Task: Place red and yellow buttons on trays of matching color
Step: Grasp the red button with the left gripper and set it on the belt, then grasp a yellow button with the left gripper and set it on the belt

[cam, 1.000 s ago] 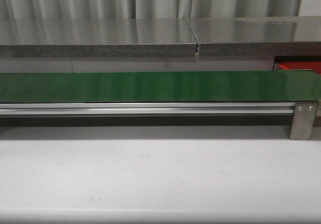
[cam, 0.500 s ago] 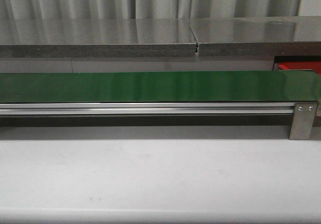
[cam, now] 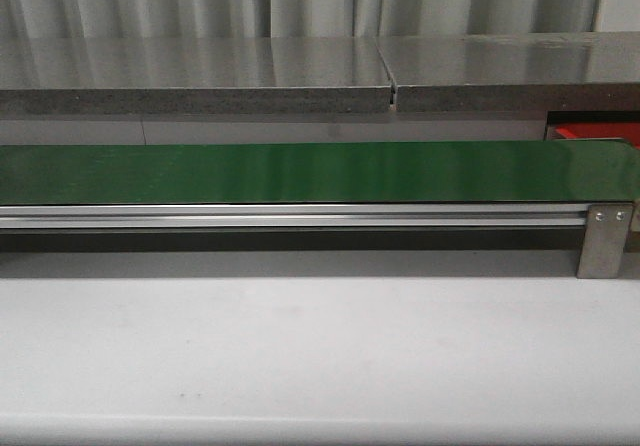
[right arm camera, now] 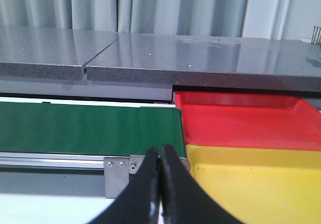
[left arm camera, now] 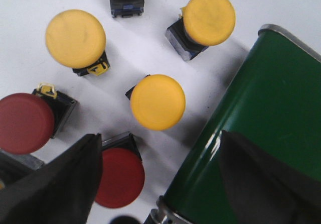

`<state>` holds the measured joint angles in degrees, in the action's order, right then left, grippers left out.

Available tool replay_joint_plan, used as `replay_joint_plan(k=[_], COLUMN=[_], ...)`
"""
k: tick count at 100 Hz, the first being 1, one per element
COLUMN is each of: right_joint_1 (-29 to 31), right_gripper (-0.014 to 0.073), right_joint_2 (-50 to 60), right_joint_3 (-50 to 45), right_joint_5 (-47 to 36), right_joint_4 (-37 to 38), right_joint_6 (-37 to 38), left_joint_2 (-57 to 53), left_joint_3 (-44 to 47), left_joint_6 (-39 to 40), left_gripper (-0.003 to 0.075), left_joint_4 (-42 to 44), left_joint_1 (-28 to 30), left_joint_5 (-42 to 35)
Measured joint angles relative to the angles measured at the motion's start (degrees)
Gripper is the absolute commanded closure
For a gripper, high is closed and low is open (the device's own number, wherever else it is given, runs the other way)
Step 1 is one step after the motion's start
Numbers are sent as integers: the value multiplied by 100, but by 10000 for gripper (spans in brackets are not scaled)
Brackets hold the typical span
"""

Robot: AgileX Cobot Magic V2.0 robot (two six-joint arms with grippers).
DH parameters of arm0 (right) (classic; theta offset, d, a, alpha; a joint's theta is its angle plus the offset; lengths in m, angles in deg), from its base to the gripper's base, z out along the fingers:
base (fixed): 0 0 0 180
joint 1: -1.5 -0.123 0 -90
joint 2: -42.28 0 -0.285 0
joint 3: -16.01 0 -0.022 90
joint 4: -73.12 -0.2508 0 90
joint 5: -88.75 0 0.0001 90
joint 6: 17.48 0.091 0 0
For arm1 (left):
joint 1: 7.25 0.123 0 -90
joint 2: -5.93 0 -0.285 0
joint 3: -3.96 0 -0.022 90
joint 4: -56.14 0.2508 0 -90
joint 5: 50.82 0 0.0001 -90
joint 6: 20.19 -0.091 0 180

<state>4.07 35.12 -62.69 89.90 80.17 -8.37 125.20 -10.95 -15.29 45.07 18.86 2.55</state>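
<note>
No writing is readable. The left gripper (left arm camera: 155,184) gapes empty above yellow push buttons (left arm camera: 157,102) beside the green conveyor belt (left arm camera: 266,113); the right gripper (right arm camera: 160,158) is pinched closed, empty, facing the red tray (right arm camera: 241,118).

The front view shows no part of the robot. In the left wrist view, the left gripper (left arm camera: 155,184) appears as two black fingers (left arm camera: 55,184) with a matte surface; they are broad and come to blunt, angled tips. In the right wrist view, the right gripper (right arm camera: 160,184) also has two black fingers (right arm camera: 138,194). They are smooth, slightly glossy, and taper upward to narrow tips. No cables, screws or markings are visible on them.
</note>
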Motion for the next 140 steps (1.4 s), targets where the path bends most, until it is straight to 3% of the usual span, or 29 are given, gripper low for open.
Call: replay_joint_plan(k=[55, 106, 115, 140], right_joint_1=[0, 0, 0, 0], right_gripper=[659, 659, 659, 659], right_joint_2=[0, 0, 0, 0], right_joint_3=[0, 0, 0, 0], right_joint_5=[0, 0, 0, 0], right_joint_4=[0, 0, 0, 0], right_joint_6=[0, 0, 0, 0], left_joint_2=[598, 882, 921, 931], left_joint_3=[-149, -175, -175, -175], left_joint_6=[0, 0, 0, 0], left_gripper=[241, 242, 279, 480], left_joint_4=[-264, -293, -293, -304], left_joint_1=[13, 32, 32, 32], left_joint_5=[-675, -670, -670, -660])
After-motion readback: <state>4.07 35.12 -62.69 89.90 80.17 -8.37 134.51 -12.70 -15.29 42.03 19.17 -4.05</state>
